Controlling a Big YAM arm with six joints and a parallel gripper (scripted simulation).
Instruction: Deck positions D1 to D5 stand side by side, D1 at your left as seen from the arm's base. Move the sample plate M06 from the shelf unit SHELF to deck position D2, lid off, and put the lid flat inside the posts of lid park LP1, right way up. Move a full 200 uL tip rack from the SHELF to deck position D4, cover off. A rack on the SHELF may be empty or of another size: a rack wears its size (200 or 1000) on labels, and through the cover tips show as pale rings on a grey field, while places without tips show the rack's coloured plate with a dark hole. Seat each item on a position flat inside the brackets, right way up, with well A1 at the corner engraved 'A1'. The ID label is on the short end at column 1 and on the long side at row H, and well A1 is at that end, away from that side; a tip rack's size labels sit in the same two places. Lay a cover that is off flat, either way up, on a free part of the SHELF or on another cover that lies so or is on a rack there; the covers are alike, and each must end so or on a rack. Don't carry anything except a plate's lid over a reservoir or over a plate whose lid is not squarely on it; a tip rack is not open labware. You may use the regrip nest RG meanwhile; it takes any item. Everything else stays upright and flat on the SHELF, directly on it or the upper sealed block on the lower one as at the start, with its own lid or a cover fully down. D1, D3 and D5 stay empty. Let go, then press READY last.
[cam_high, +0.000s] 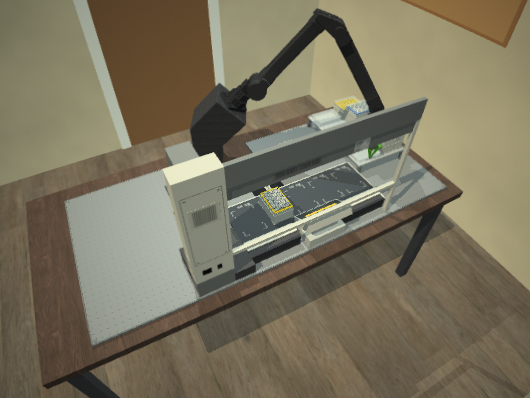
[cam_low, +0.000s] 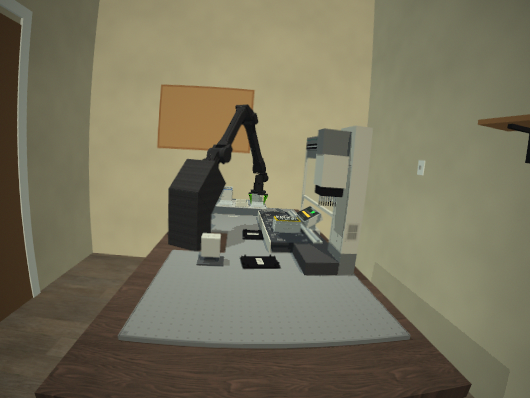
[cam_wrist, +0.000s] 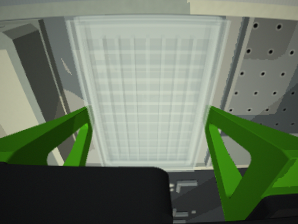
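A translucent white sample plate with a fine grid of wells fills the wrist view, and its double rim looks like a lid sitting on it. My gripper is shut on its two long sides, green fingers left and right. I cannot tell whether the fingers hold the lid or the base. In the top view the gripper is at the right end of the deck, over the white plate. A yellow-framed tip rack with no cover sits on the dark deck, second position from the left in that view.
The shelf behind the deck holds a pale plate, a yellow rack and a blue rack. The grey gantry beam and cream tower stand along the deck. The perforated board lies right of the plate.
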